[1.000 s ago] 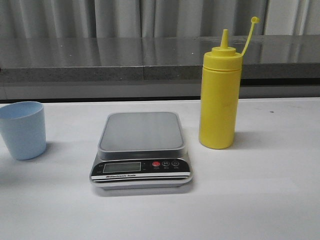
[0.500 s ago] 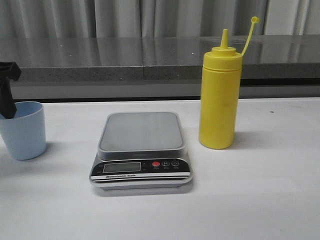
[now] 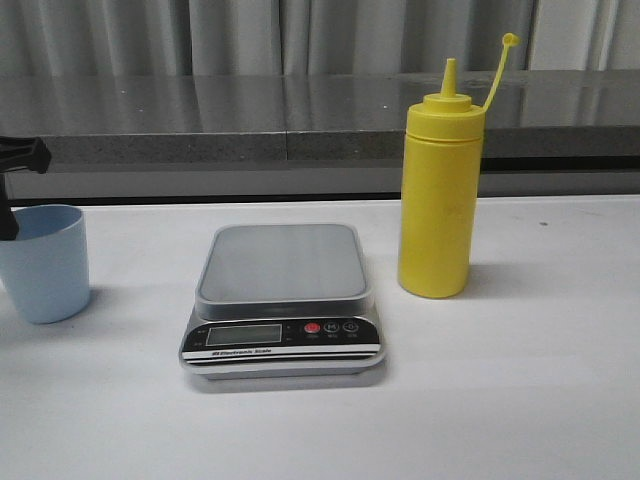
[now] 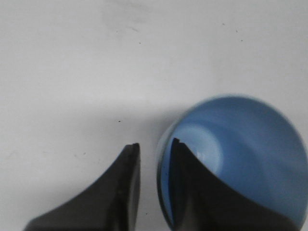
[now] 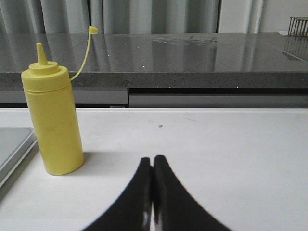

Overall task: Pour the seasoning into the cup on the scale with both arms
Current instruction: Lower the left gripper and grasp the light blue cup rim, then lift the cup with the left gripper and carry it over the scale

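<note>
light, smooth, tapered cup (image 4: 240,159), likely slippery; best pinched thin at the rim. left gripper (image 4: 153,154) straddling that rim wall, nearly closed, contact unclear. right gripper (image 5: 153,166) pressed together, empty.

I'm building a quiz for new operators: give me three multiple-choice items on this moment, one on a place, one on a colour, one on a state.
1. Where does the cup stand?
A. On the scale
B. On the table left of the scale
C. Right of the bottle

2. What colour is the bottle?
A. Yellow
B. Red
C. Green

3. How does the left gripper stand to the cup?
A. Far off it
B. Lifting it above the scale
C. One finger inside the rim, one outside

Key: 1 B, the front view shows the cup on the table and the platform of the scale bare. 2 A, both the front and right wrist views show it yellow. 3 C, the left wrist view shows the cup's wall in the gap between the fingers.
</note>
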Available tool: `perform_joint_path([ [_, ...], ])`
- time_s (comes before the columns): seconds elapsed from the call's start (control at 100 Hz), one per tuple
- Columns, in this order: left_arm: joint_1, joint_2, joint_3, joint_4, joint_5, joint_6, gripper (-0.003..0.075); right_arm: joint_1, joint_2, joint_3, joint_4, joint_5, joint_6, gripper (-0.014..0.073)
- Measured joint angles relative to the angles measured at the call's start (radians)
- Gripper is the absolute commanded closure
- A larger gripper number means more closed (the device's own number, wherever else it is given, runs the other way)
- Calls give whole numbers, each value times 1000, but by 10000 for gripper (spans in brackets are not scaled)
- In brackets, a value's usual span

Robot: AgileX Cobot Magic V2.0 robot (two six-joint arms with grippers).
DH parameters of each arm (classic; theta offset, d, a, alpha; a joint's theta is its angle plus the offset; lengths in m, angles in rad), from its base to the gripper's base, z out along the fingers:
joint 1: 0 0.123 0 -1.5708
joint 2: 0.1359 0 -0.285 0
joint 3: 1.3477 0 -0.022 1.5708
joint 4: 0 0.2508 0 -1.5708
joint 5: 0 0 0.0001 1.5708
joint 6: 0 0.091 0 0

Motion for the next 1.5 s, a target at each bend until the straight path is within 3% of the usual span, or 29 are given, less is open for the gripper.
perform_joint_path([
  [0.38,0,-4,0,-45,-7,0,740,0,0,0,0,0,0,660],
  [0.53,-15,-44,-36,-51,58,14,740,0,0,0,0,0,0,660],
  [0.77,-118,-63,-225,-51,203,42,740,0,0,0,0,0,0,660],
  [0.97,-230,-58,-355,-43,239,51,740,0,0,0,0,0,0,660],
  [1.24,-367,79,-517,44,320,55,740,0,0,0,0,0,0,660],
  [1.5,-431,196,-596,90,336,56,740,0,0,0,0,0,0,660],
])
